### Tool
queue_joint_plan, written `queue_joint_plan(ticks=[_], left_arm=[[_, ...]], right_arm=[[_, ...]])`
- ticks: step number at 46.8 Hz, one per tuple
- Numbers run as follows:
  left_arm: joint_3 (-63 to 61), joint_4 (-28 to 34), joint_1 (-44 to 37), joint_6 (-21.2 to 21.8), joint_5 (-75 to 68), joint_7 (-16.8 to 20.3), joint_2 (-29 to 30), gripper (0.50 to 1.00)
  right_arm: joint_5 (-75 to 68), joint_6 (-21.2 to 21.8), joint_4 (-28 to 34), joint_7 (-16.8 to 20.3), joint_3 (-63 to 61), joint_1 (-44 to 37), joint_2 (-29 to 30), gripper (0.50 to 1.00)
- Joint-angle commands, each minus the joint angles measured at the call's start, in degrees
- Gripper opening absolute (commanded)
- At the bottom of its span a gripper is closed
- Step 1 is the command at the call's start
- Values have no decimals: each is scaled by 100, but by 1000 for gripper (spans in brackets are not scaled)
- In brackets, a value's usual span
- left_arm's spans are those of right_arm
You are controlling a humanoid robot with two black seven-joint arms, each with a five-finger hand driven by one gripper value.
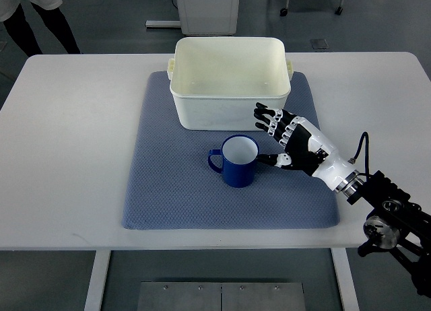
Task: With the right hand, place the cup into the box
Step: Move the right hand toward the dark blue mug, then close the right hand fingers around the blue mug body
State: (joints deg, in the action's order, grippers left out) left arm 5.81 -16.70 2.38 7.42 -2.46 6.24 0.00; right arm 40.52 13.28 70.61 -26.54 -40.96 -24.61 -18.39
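My right hand (291, 139) reaches in from the right edge, fingers (269, 117) spread wide, holding nothing, thumb tip close to the cup (236, 161) but contact cannot be confirmed. The blue cup stands upright on the mat (168, 183), handle to the left, just in front of the box (230, 82). Box sits on the mat's far part, on the table (67, 156). A person's legs (40, 25) show at far left.

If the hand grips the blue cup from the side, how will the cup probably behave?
The blue cup looks rigid and empty, so probably light and unlikely to deform. Its glossy wall may be slippery for the right hand. Standing upright on the soft mat, it might tip if pushed high.
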Motion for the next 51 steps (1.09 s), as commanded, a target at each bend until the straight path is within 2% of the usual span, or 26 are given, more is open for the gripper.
queue_joint_plan(ticks=[1, 24, 51], left_arm=[[-1, 0, 0, -4, 0, 0, 0, 1000], [-1, 0, 0, -4, 0, 0, 0, 1000], [-1, 0, 0, -4, 0, 0, 0, 1000]], right_arm=[[0, -106, -82, 8, 71, -35, 98, 1000], [0, -397, -425, -18, 361, -264, 590, 1000], [79, -643, -830, -114, 748, -492, 748, 1000]])
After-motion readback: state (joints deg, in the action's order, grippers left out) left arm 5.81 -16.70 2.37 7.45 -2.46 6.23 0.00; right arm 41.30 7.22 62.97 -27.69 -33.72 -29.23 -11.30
